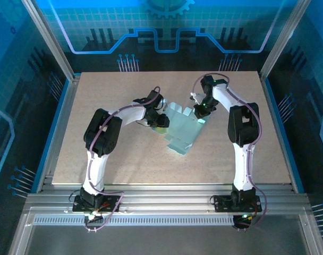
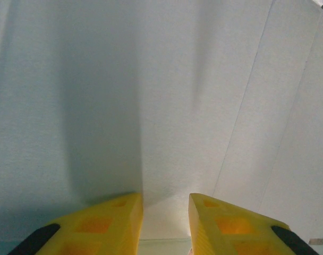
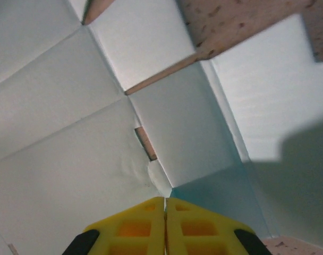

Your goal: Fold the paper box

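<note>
Yellow fingers (image 3: 196, 226) of the right gripper (image 3: 165, 204) are pressed together with no gap, and their tips touch the paper box (image 1: 180, 130) where several creases meet, beside a small slot. I cannot tell if a thin edge of card is pinched between them. This gripper is at the far right edge of the box.

At the left edge of the box is the left gripper (image 2: 166, 204). Its jaws stand a little apart, and I see nothing held between them, only pale card in front.

The box lies near the middle of the table (image 1: 124, 159). It is partly folded, with one wall lifted on the right side.

I judge the step is raising a wall along its crease. To do it well, the right gripper should turn the flap about the crease line and not pull it, because thin card wrinkles easily. The left one should hold the base down near that crease, so the box does not slide.

Under the box the table is beige, speckled and flat. Behind the box stands a blue printed wall (image 1: 167, 32). Aluminium rails (image 1: 167, 194) frame the table.
</note>
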`<action>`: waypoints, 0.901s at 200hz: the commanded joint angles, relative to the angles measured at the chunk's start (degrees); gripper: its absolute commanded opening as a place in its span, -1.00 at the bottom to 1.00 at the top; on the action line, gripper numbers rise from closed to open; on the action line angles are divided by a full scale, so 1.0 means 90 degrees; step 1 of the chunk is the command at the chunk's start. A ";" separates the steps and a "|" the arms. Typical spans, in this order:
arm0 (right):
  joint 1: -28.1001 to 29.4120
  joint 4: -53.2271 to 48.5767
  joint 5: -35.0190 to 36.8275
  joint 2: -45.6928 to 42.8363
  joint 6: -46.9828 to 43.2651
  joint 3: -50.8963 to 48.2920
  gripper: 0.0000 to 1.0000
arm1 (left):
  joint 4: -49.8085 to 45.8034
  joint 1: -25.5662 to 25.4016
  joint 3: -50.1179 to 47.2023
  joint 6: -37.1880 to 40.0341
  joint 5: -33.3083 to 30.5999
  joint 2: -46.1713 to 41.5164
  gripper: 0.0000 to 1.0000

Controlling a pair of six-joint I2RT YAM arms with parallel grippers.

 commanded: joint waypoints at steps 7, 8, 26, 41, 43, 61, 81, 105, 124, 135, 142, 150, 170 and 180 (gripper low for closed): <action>0.0322 -0.0424 -0.0106 0.0075 -0.0439 -0.0014 -0.76 | -0.0349 0.0010 0.0103 0.0058 0.0012 0.0278 -0.38; 0.0321 -0.0413 -0.0100 0.0068 -0.0432 -0.0024 -0.76 | -0.0349 0.0015 0.0104 0.0058 0.0009 0.0282 -0.38; 0.0266 -0.0191 -0.0020 -0.0107 -0.0175 -0.0025 -0.72 | -0.0355 0.0007 0.0103 0.0058 0.0003 0.0282 -0.38; 0.0217 0.0106 0.0082 -0.0373 0.0183 -0.0051 -0.66 | -0.0369 0.0008 0.0104 0.0058 0.0002 0.0276 -0.38; 0.0202 0.0150 0.0109 -0.0416 0.0228 -0.0058 -0.64 | -0.0369 0.0010 0.0104 0.0060 0.0003 0.0276 -0.38; 0.0138 0.0625 0.0409 -0.0881 0.0837 -0.0219 -0.37 | -0.0359 0.0009 0.0079 0.0048 0.0002 0.0247 -0.38; 0.0030 0.1194 0.0675 -0.1627 0.1699 -0.0790 -0.24 | -0.0359 0.0007 0.0065 0.0048 -0.0005 0.0209 -0.38; -0.0036 0.2448 0.1127 -0.2998 0.3110 -0.2413 -0.06 | -0.0313 0.0003 -0.0009 -0.0077 -0.0034 0.0142 -0.38; -0.0200 0.3139 0.1136 -0.3867 0.4513 -0.3762 -0.01 | -0.0201 0.0013 -0.0080 -0.0292 0.0002 0.0124 -0.37; -0.0279 0.3627 0.0912 -0.4303 0.5235 -0.4607 -0.01 | -0.0143 0.0006 -0.0114 -0.0417 0.0029 0.0125 -0.37; -0.0292 0.3965 0.0753 -0.4545 0.5640 -0.5106 0.03 | -0.0102 0.0011 -0.0135 -0.0473 0.0047 0.0137 -0.37; -0.0261 0.4251 0.0642 -0.4762 0.6069 -0.5603 0.05 | -0.0077 0.0010 -0.0150 -0.0527 0.0082 0.0146 -0.36; 0.0007 0.4910 0.0651 -0.5154 0.6970 -0.6631 0.15 | -0.0069 0.0008 -0.0165 -0.0619 0.0079 0.0158 -0.36; 0.0279 0.5232 0.0822 -0.5283 0.7357 -0.7007 0.16 | -0.0056 0.0003 -0.0169 -0.0656 0.0075 0.0156 -0.37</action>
